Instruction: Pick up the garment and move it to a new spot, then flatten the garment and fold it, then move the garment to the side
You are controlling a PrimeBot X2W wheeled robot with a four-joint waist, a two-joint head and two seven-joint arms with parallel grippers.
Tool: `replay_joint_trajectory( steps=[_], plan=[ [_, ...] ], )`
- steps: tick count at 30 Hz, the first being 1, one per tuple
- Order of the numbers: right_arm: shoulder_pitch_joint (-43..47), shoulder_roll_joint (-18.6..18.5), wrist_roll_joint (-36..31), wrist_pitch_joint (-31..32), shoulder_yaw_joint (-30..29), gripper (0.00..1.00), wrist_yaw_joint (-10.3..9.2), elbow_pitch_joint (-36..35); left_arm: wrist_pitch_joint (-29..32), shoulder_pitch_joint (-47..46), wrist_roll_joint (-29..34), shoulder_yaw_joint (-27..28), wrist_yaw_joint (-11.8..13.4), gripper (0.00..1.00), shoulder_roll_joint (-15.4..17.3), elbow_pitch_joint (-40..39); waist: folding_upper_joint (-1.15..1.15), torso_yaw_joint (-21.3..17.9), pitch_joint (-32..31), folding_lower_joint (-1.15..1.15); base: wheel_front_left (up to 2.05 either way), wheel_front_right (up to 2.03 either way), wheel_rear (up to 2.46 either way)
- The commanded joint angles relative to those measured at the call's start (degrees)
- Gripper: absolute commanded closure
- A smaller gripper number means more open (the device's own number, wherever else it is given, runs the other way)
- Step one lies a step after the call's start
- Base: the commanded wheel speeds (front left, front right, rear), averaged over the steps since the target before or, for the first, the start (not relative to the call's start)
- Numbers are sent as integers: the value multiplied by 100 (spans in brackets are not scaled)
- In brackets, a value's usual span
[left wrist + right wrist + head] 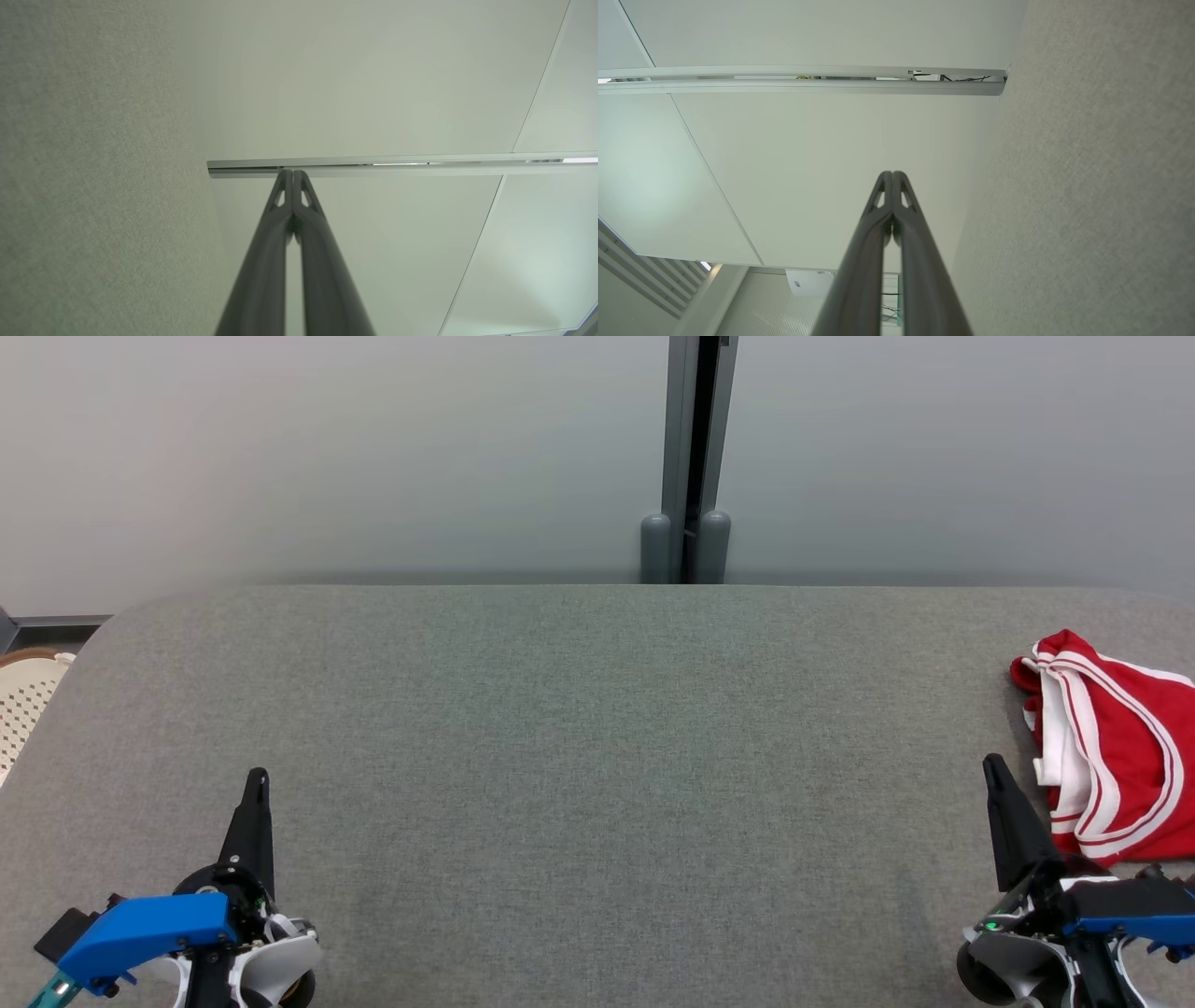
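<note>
Red garment (1116,747), white-striped, lies bunched at the grey table's (579,728) right edge in the head view, just beside the right gripper (991,763); the left gripper (257,777) sits well apart, lower left. Left wrist view: fingers (264,261) pressed together, holding nothing. Right wrist view: fingers (861,261) likewise closed tip to tip, empty.

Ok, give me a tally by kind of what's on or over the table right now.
Red-and-white garment: 1
End effectors, both shut and holding nothing: 2 (left end effector, right end effector)
Total: 3
</note>
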Motion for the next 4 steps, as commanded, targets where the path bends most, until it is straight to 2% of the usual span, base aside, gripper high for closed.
replay_joint_trajectory(
  steps=[1,4],
  plan=[
    [71,-36,14,24,-12,100,2,-21,21,-60,-13,8,-18,100,13,-26,0,0,0,0,0,0,0],
    [71,-36,14,24,-12,100,2,-21,21,-60,-14,8,-18,100,13,-26,0,0,0,0,0,0,0]
  ],
)
